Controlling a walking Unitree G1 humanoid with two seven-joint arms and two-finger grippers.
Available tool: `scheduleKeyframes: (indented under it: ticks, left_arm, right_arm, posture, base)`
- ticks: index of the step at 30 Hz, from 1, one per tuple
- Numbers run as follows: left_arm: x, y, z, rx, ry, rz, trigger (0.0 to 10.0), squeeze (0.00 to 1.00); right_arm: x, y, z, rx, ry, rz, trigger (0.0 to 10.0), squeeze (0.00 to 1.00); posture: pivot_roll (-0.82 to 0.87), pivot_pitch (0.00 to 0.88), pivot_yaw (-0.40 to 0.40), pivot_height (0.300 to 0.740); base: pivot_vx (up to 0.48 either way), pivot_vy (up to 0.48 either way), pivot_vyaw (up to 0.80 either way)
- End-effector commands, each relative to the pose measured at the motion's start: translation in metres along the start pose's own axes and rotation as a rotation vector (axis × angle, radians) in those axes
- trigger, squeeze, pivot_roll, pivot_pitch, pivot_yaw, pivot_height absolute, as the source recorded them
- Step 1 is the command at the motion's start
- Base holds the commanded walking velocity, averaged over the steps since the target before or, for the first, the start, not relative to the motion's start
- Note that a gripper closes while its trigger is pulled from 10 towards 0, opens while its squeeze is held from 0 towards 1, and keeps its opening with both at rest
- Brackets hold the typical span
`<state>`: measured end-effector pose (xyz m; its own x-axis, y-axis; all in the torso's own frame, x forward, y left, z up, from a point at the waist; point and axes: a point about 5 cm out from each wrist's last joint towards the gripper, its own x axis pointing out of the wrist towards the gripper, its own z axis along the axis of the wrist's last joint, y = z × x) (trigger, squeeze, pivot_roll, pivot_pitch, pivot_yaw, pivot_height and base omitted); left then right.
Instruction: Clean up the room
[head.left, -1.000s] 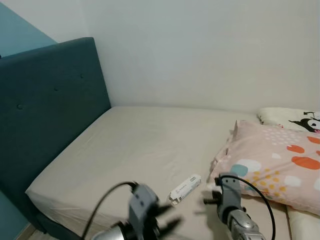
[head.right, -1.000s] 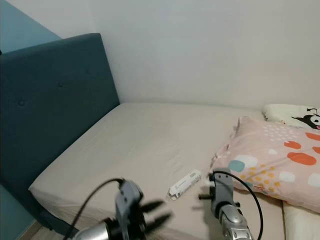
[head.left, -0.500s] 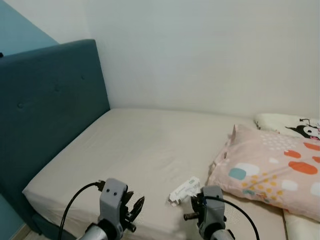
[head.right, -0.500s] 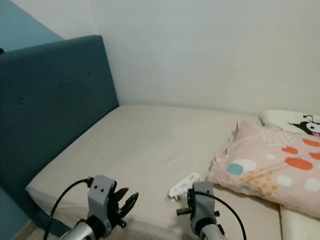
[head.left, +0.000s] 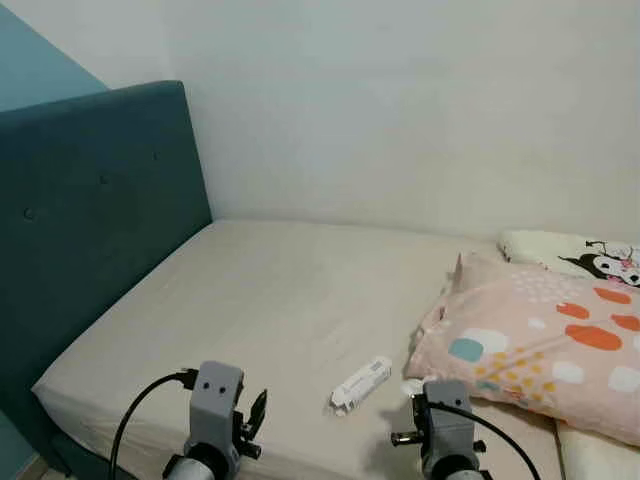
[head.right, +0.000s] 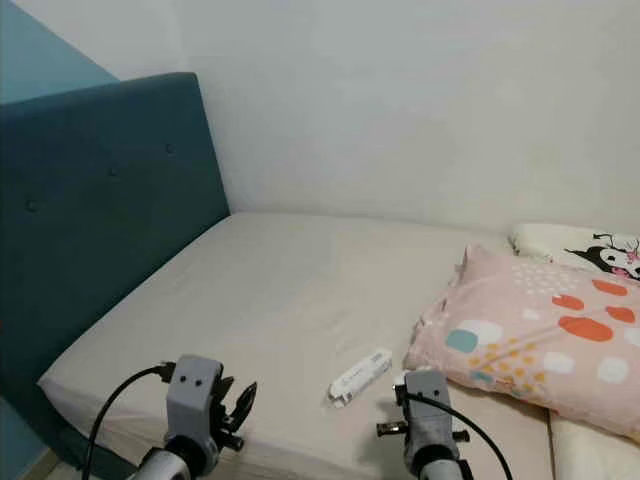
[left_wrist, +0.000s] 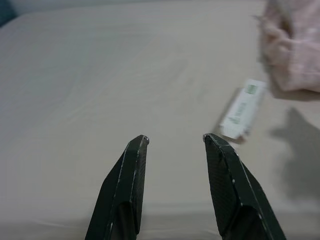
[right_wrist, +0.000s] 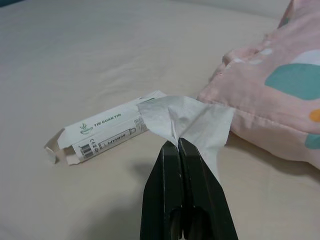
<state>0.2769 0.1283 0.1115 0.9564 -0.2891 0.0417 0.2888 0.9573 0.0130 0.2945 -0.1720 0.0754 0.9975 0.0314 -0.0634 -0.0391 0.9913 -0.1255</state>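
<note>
A small white cardboard box (head.left: 361, 384), one end flap open, lies on the beige bed sheet (head.left: 280, 290) beside the pink pillow's corner. In the right wrist view my right gripper (right_wrist: 177, 145) is shut on a crumpled white tissue (right_wrist: 187, 117), held just above the sheet between the box (right_wrist: 102, 132) and the pillow (right_wrist: 270, 95). My left gripper (left_wrist: 175, 140) is open with nothing between its fingers. It hovers low over the sheet near the bed's front edge, left of the box (left_wrist: 243, 108).
A pink patterned pillow (head.left: 540, 340) lies at the right, with a cream cartoon-print pillow (head.left: 580, 255) behind it. A teal padded headboard (head.left: 90, 220) rises along the left side. A white wall stands behind the bed. The sheet's middle is bare.
The camera has shifted a little. My right arm sits lower in view than a second ago. My right gripper has moved from over the box's end to the right, beside the pillow corner.
</note>
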Motion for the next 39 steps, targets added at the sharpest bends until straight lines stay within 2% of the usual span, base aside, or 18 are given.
scheduleKeyframes:
  ticks: [1, 10, 23, 33, 39]
  left_arm:
    - [-0.003, -0.002, -0.003, 0.004, 0.006, -0.012, 10.0, 0.00]
    - [0.000, -0.002, -0.001, 0.008, 0.000, 0.022, 10.0, 0.00]
    - [0.004, -0.005, 0.001, 0.023, -0.011, 0.009, 10.0, 0.00]
    - [0.008, -0.001, 0.002, 0.022, -0.014, 0.027, 10.0, 0.00]
    - [0.007, -0.001, -0.004, 0.018, 0.021, 0.031, 10.0, 0.00]
  right_arm:
    - [-0.002, 0.002, -0.004, -0.006, 0.025, 0.009, 10.0, 0.00]
    - [-0.002, 0.003, -0.005, -0.027, 0.037, 0.010, 10.0, 0.00]
    - [-0.001, 0.003, -0.004, -0.025, 0.049, 0.010, 10.0, 0.00]
    - [-0.001, 0.005, -0.004, -0.023, 0.055, 0.011, 10.0, 0.00]
    - [0.000, 0.004, -0.010, -0.018, 0.093, -0.014, 10.0, 0.00]
  posture:
    - [0.01, 0.113, -0.006, 0.609]
    - [0.01, 0.114, -0.012, 0.649]
    - [0.01, 0.108, -0.008, 0.709]
    - [0.01, 0.104, -0.009, 0.740]
    - [0.01, 0.097, -0.008, 0.740]
  base:
    - [0.000, 0.000, 0.00]
    - [0.000, 0.000, 0.00]
    - [0.000, 0.000, 0.00]
    - [0.000, 0.000, 0.00]
    - [0.000, 0.000, 0.00]
